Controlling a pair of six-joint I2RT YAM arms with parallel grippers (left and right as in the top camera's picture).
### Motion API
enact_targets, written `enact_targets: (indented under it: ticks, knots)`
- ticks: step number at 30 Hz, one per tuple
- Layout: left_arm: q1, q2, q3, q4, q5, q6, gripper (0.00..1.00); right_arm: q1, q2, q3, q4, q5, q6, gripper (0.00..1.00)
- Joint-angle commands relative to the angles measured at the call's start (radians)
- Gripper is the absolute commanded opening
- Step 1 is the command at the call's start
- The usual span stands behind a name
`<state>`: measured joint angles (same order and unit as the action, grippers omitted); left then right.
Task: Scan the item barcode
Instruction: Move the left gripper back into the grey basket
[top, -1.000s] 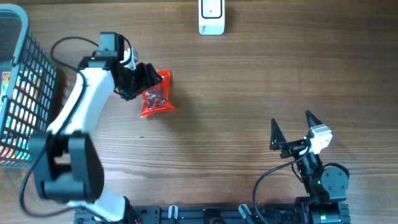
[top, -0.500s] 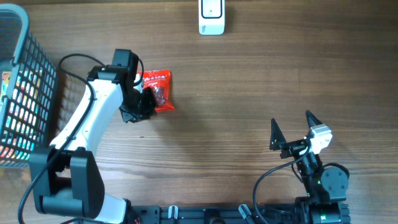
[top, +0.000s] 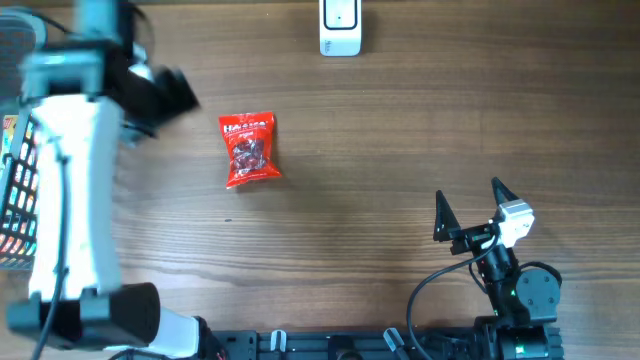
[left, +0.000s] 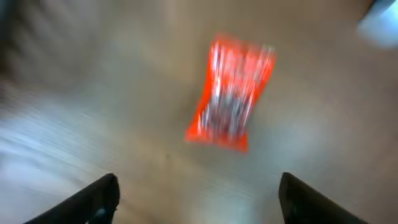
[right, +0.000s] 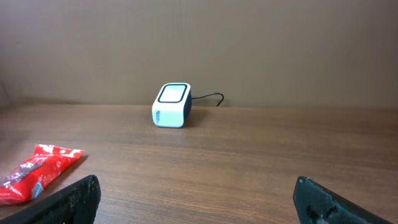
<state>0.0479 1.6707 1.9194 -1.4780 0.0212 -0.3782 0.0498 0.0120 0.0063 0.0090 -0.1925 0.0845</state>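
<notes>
The item is a red snack packet (top: 248, 148) lying flat on the wooden table, printed side up, with nothing touching it. My left gripper (top: 168, 94) hangs blurred to the packet's left, well apart from it. In the left wrist view the packet (left: 231, 93) shows as a red smear ahead of the gripper (left: 199, 182), whose jaws stand wide and empty. The white barcode scanner (top: 340, 28) stands at the far edge. My right gripper (top: 468, 212) rests open near the front right; its view shows the scanner (right: 171, 105) and the packet's end (right: 37, 171).
A grey wire basket (top: 35, 150) holding colourful packets stands at the table's left edge, under the left arm. A cable runs from the back of the scanner. The right arm's base (top: 520, 290) sits at the front edge.
The left gripper has let go of the packet and swung away to the left, higher toward the camera. The packet stays on the table. The right arm has not moved.
</notes>
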Motion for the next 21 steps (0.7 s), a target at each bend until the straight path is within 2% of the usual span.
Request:
enact_targets:
  ticks: [1,5,13,21]
  knots:
    - [0.087,-0.009,0.28,-0.021,-0.205,0.008,1.0,0.003,-0.007,-0.001,0.004,0.013,-0.006,1.0]
    - [0.183,-0.009,0.388,0.032,-0.328,0.008,1.0,0.003,-0.007,-0.001,0.004,0.013,-0.005,1.0]
    - [0.387,0.061,0.388,0.061,-0.453,0.008,1.0,0.003,-0.007,-0.001,0.004,0.013,-0.006,1.0]
    - [0.562,0.213,0.375,0.061,-0.306,0.009,1.0,0.003,-0.007,-0.001,0.004,0.013,-0.006,1.0]
